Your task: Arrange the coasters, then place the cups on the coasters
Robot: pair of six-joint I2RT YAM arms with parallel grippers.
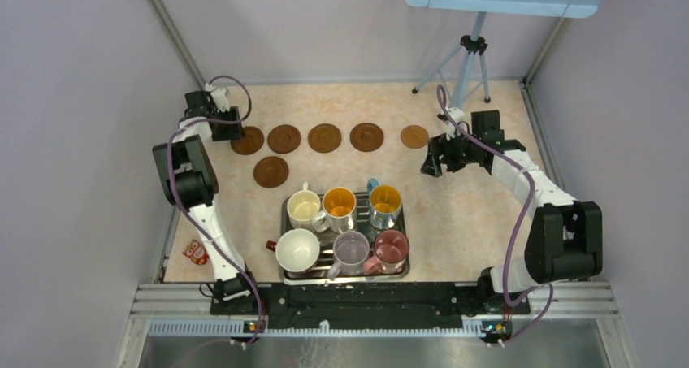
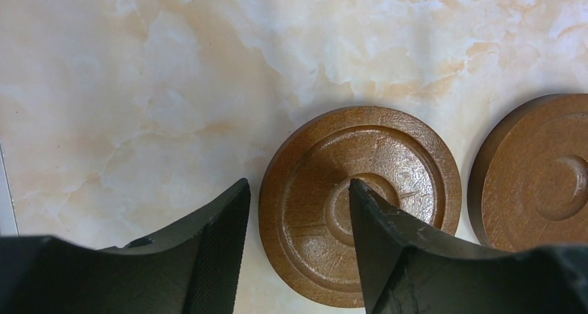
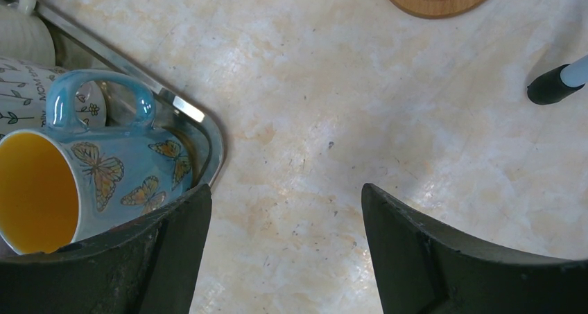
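Observation:
Four dark brown coasters [image 1: 324,137] lie in a row at the back, with a light tan coaster [image 1: 414,136] at the row's right end and one more brown one [image 1: 270,171] in front. My left gripper [image 1: 231,128] hangs over the leftmost coaster [image 2: 360,203], open. One finger [image 2: 208,251] stands just off its left edge and the other sits over its centre. The disc lies flat. Several cups stand in the silver tray [image 1: 286,214], among them the blue-handled one [image 3: 104,168]. My right gripper [image 3: 286,189] is open over bare table right of the tray.
A tripod [image 1: 471,59] stands at the back right, and one of its feet [image 3: 551,85] is near my right gripper. A small red packet [image 1: 195,253] lies at the table's left edge. Walls close in on both sides.

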